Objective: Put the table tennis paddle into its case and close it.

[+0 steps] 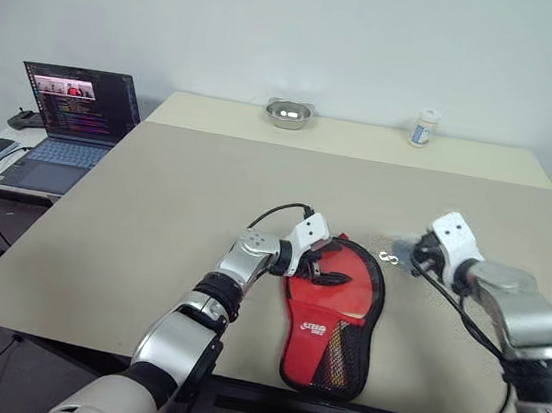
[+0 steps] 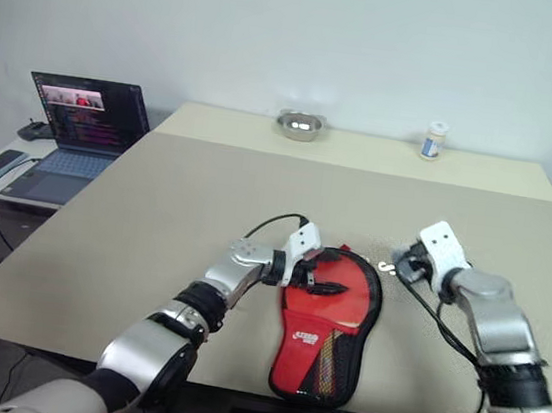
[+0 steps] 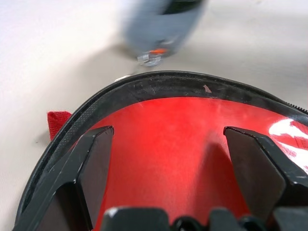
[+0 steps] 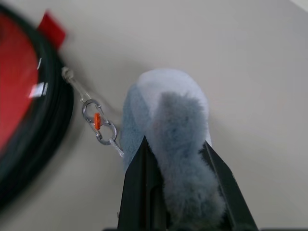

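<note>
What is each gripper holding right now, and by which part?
The right gripper is shut on the grey fluffy pompom clipped to the case, gripping its near end. The left gripper is open over the case's round end, holding nothing.

Case (image 1: 333,319) on table (image 1: 154,212) front; laptop (image 1: 69,126) left; bowl (image 1: 288,113) behind

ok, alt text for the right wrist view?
The right gripper is shut on a grey fluffy pom-pom resting on the beige table. A small metal clip links the pom-pom to the black zipper rim of the red case.
</note>
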You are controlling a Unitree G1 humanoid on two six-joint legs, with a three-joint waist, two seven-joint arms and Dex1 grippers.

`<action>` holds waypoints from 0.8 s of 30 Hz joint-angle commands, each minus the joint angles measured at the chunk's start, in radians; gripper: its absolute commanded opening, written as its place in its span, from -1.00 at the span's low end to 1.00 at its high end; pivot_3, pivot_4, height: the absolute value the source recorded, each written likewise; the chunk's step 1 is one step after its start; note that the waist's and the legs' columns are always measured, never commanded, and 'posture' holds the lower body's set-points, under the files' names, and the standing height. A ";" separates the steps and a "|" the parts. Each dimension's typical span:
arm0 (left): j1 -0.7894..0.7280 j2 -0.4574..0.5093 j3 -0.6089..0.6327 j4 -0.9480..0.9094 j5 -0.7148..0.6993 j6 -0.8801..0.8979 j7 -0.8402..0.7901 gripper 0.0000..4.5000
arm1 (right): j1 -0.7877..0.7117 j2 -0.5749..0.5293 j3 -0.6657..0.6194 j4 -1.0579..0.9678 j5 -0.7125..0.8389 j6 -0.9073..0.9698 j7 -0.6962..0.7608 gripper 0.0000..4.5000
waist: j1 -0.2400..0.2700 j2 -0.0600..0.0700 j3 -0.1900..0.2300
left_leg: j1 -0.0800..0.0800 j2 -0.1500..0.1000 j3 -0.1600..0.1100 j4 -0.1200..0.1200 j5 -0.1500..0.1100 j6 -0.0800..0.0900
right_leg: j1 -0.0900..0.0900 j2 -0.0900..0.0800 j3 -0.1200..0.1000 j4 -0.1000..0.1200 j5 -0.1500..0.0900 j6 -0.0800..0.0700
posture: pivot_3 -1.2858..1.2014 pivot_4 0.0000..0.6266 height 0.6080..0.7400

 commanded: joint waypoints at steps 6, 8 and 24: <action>0.047 -0.048 -0.037 0.115 0.047 0.016 0.023 0.77 | 0.304 -0.224 -0.154 -0.579 0.207 0.268 0.179 -0.98 | 0.003 -0.001 -0.005 | 0.000 0.000 -0.004 0.000 0.000 0.000 | 0.003 0.000 -0.004 -0.002 0.000 0.001 | 0.03 -0.52 1.00; 0.043 -0.052 -0.037 0.124 0.051 0.013 0.029 0.77 | 0.368 -0.252 -0.173 -0.662 0.241 0.293 0.196 -0.98 | 0.002 -0.003 -0.007 | 0.000 0.000 -0.006 0.000 0.000 0.000 | 0.004 -0.001 -0.006 -0.004 -0.001 0.001 | 0.03 -0.52 1.00; 0.036 -0.064 -0.036 0.147 0.072 -0.005 0.054 0.77 | 0.802 -0.434 -0.211 -0.845 0.453 0.109 0.179 -0.98 | 0.005 -0.004 -0.014 | 0.005 0.001 -0.020 -0.001 -0.002 -0.001 | 0.019 -0.004 -0.020 -0.016 -0.002 0.000 | 0.03 -0.52 1.00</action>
